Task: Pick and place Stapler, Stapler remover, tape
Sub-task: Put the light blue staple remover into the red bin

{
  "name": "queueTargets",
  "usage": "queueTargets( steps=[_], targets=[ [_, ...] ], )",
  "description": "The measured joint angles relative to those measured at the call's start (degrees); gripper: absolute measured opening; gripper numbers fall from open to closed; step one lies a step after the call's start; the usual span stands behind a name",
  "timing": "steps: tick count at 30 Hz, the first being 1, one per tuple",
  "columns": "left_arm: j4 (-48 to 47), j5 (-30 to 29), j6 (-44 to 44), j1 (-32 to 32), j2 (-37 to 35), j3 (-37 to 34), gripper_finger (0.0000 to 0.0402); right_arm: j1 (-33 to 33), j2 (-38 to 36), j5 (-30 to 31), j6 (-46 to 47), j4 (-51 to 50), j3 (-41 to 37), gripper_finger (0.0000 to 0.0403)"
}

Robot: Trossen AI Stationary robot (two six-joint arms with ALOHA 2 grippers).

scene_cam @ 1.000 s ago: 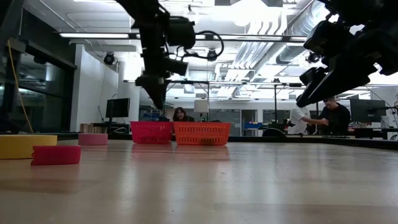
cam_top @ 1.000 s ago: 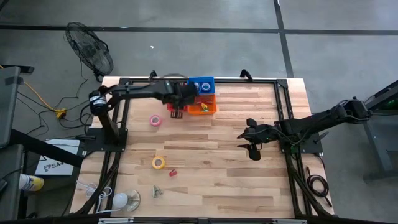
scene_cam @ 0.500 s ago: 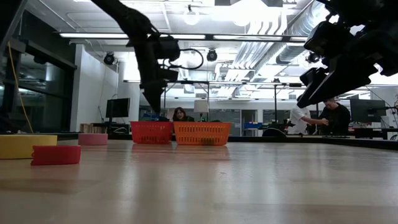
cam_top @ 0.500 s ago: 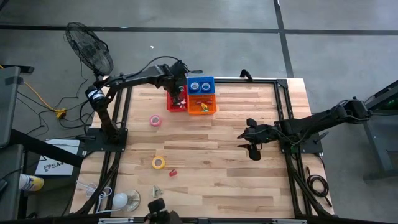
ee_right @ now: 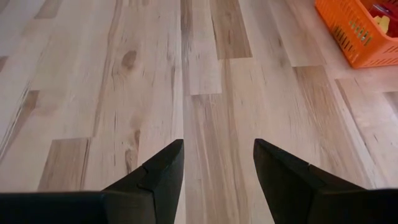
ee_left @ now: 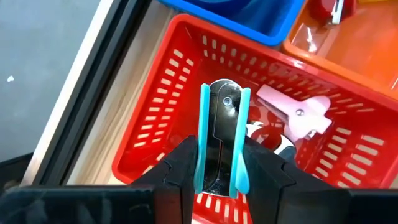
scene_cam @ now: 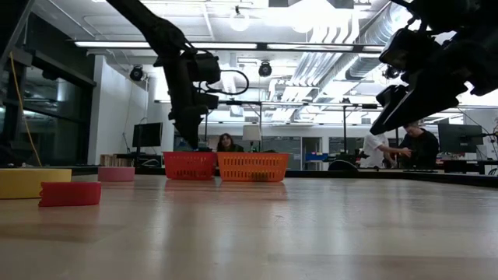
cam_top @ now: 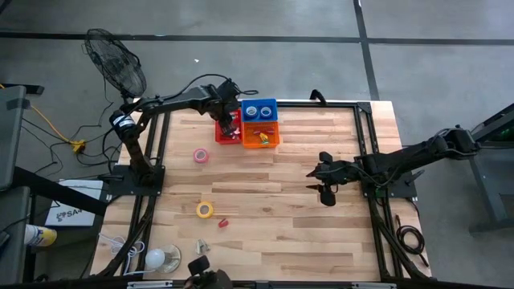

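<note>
Nearest things: a staple remover [cam_top: 202,247] lies by the table's [cam_top: 321,241] front edge, with a small red piece [cam_top: 222,222] and a yellow tape roll [cam_top: 205,209] just behind it.
Middle of the table: a pink tape roll [cam_top: 200,156] lies on the left half; the right gripper [cam_top: 324,181] hovers over bare wood on the right half, fingers set wide and empty.
Far edge: a red basket [cam_top: 228,132], an orange basket [cam_top: 262,135] and a blue basket [cam_top: 259,109] sit together.
Left gripper [ee_left: 221,186]: directly above the red basket, its teal-padded fingers narrow and clamped on a thin shiny metal piece [ee_left: 222,115].
Basket contents: a pink staple remover [ee_left: 297,113] already lies inside, beside the held piece.
Key relation: the held piece's long axis runs along the fingers and points down into the red basket, so release should drop it inside; the left arm is much the nearer to the baskets.
Change: a second ago the left gripper already stood over the red basket; it has since shifted slightly back and turned. The right arm has not moved.
</note>
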Motion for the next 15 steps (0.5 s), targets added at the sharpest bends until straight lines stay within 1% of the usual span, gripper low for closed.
queueTargets(
  steps=[4,11,15],
  targets=[
    [0.0,-0.5,-0.9,0.0,0.0,0.0,0.011,0.1,0.0,0.0,0.6,0.0,0.0,0.0185],
    [0.0,-0.7,-1.0,-0.1,0.0,0.0,0.0181,0.1,0.0,0.0,1.2,0.0,0.0,0.0185],
    [0.0,-0.6,-1.0,-0.1,0.0,0.0,0.0211,0.1,0.0,0.0,1.2,0.0,0.0,0.0185]
  ],
)
